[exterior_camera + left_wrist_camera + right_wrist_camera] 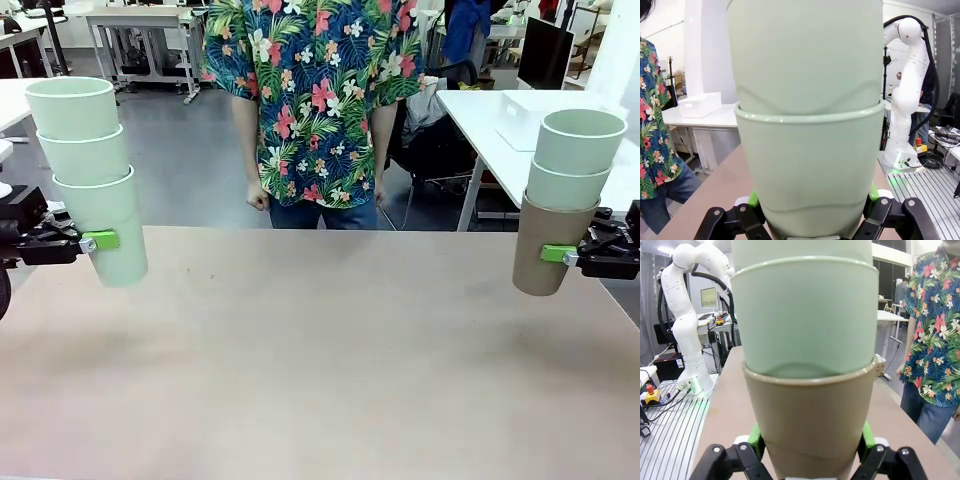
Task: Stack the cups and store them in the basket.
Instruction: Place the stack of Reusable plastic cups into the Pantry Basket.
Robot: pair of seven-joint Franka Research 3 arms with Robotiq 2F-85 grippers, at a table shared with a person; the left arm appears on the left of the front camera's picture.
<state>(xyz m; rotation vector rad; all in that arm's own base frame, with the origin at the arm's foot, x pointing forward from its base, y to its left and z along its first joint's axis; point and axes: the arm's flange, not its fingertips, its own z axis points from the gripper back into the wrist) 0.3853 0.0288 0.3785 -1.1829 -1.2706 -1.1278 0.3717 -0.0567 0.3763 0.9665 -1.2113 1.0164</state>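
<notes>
Cups are being held over the table (320, 350) in two nested stacks in the front view. At nine o'clock, three mint green cups (92, 180) are sitting one inside another, and the left gripper (112, 243) is pinching the lowest. At three o'clock, a tan cup (545, 240) is carrying two mint ones, and the right gripper (545, 255) is clamping it. That is making six: five mint, one tan. A person (315, 100) is standing at twelve o'clock.

In the left wrist view, green pads (754, 199) are pressing a mint cup (810, 165) at six o'clock, with another nesting inside it.

In the right wrist view, green pads are squeezing the tan cup, a mint one sitting in it.
</notes>
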